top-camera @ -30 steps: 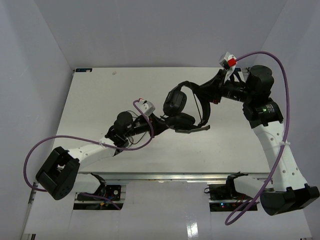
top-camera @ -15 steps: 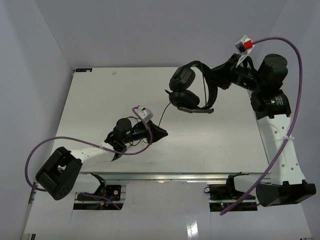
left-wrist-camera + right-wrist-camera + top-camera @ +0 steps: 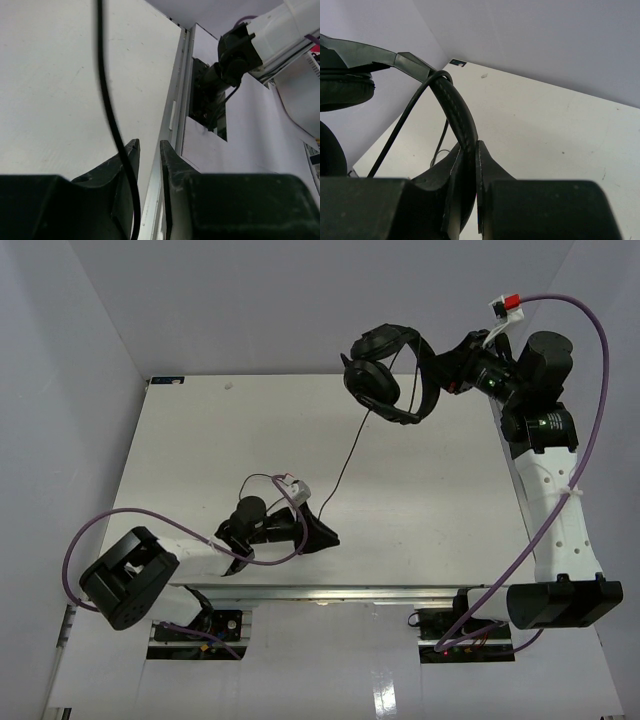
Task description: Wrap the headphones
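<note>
Two things could bite here, I reckon. Headphones (image 3: 385, 375) are hoisted high over the far right end of the counter (image 3: 200, 440). The right jaws are clamped shut on the headband (image 3: 452, 105) and the earcups dangle off it. Only the thin cable (image 3: 345, 465) runs down to the left jaws by the near edge. Those stand a crack apart, and the cable slides past one finger, not pinched from what I can see. So if the winding starts now, my guess is the cable slips out and flops loose instead of pulling taut. A padded curved band could also pivot in that narrow grip and swing the earcups around. Counter's plain matte white with a few faint scuffs. Room's a boxed-in enclosure with pale greyish walls (image 3: 250, 300) at the left, far and right sides.
</note>
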You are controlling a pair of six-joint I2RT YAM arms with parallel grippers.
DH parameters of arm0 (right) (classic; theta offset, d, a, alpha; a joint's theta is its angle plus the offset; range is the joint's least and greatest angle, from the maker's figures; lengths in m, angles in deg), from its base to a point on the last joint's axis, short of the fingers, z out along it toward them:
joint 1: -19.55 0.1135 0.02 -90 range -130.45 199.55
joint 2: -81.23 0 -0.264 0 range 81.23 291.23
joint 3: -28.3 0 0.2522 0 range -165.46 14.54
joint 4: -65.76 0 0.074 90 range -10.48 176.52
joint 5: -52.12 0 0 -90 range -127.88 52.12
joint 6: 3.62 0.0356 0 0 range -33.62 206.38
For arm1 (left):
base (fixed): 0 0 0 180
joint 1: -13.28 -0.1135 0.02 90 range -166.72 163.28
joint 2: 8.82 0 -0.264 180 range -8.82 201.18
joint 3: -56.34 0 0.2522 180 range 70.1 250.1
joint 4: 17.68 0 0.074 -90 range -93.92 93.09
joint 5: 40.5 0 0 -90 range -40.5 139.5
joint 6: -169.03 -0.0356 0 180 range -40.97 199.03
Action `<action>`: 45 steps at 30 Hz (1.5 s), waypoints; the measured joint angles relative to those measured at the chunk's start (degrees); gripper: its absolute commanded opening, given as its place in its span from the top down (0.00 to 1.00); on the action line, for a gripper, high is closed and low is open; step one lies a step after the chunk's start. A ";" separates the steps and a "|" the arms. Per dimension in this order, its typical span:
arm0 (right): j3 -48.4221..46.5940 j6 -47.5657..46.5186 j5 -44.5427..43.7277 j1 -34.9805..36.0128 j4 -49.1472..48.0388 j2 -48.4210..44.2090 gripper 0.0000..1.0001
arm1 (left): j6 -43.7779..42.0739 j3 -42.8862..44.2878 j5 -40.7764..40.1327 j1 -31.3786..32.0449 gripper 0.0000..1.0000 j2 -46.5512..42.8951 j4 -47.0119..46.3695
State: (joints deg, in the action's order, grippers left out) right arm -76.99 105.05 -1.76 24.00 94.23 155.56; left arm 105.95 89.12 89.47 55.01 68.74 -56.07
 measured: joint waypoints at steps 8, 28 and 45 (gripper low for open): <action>-0.51 0.17 -11.76 0.15 2.35 1.67 0.92 | -0.18 0.39 -2.99 7.52 0.84 -2.22 4.06; 22.67 -30.60 -44.09 18.22 -3.29 -0.44 0.92 | -15.35 36.57 -14.70 13.54 0.89 -22.28 58.64; 12.50 -25.82 -46.12 20.81 -4.77 6.64 0.92 | -14.76 38.84 -10.73 15.03 0.91 -15.28 66.50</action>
State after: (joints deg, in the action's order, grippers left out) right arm -64.48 79.23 -47.88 44.81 89.45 162.20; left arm 91.19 127.95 78.74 70.04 53.46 10.44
